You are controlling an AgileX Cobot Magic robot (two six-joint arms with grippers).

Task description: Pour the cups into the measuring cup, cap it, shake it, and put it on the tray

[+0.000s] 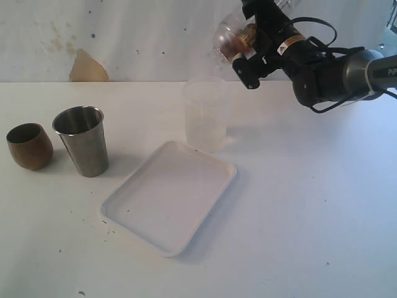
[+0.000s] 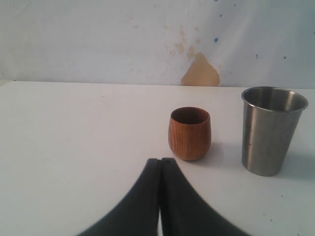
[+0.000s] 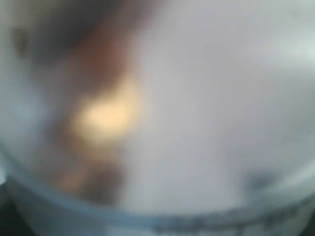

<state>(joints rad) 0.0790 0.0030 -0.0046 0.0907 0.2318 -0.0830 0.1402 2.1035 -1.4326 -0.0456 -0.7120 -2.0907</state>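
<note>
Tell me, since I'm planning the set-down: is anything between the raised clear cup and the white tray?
Yes: the frosted container stands upright by the tray's far edge, roughly beneath the clear cup that the right gripper holds aloft. Nothing lies on the tray.

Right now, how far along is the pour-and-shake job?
Pouring looks done: the steel cup and wooden cup stand upright on the table, and brown stuff shows inside the clear cup. In hand: the right gripper holds that cup tilted in the air, seemingly capped, likely for shaking. Left: setting it on the white tray, which holds nothing yet. The left gripper is shut, holding nothing.
</note>
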